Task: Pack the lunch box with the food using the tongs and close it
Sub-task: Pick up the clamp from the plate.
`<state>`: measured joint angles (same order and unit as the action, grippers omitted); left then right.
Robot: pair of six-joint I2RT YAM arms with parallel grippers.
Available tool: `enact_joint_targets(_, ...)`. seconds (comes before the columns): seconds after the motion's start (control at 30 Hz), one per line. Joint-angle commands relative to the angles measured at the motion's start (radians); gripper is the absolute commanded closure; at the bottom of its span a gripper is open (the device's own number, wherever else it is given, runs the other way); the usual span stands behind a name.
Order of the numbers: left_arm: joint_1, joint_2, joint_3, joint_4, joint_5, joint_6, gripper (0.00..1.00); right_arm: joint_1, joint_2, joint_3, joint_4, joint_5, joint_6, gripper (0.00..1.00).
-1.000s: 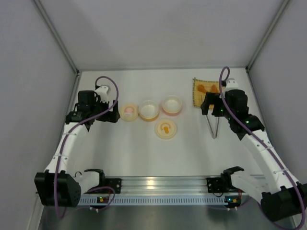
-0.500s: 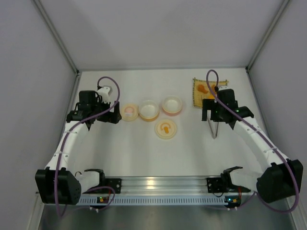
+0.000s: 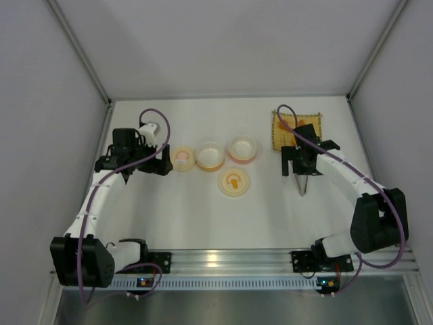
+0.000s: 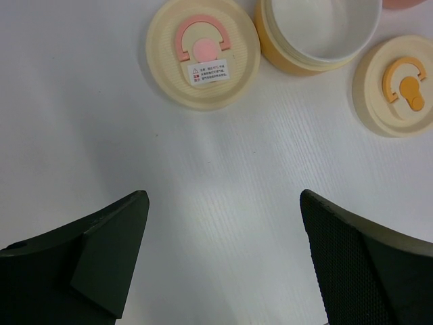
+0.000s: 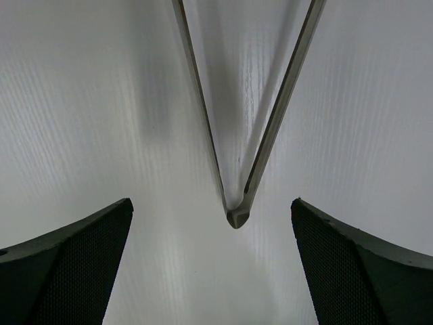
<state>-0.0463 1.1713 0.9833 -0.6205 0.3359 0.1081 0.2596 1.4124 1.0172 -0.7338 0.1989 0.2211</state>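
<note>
R tool released, straddling joined end of tongs flat on bench, prob. lined up to grab them. L tool released too, idle near pink-centred lid.

Your left arm was stretched forward from its base along the left side, its wrist turned inward so that the left gripper faced the middle. Its jaws stood spread wide with nothing between them. Your right arm was bent sharply at the elbow, the forearm angled back inward. The right gripper pointed down, its jaws likewise wide apart and holding nothing.
</note>
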Motion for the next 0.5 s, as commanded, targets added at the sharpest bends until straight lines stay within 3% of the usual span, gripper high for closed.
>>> enact_joint_targets(0.0,0.005,-0.001,-0.014,0.039,0.032,0.022,0.02,0.010,0.034,0.012,-0.001,0.039,0.021,0.01)
enact_joint_targets(0.47,0.005,-0.002,-0.014,0.048,0.025,0.035,0.02,-0.051,0.183,0.001,0.096,0.019,0.003,0.01)
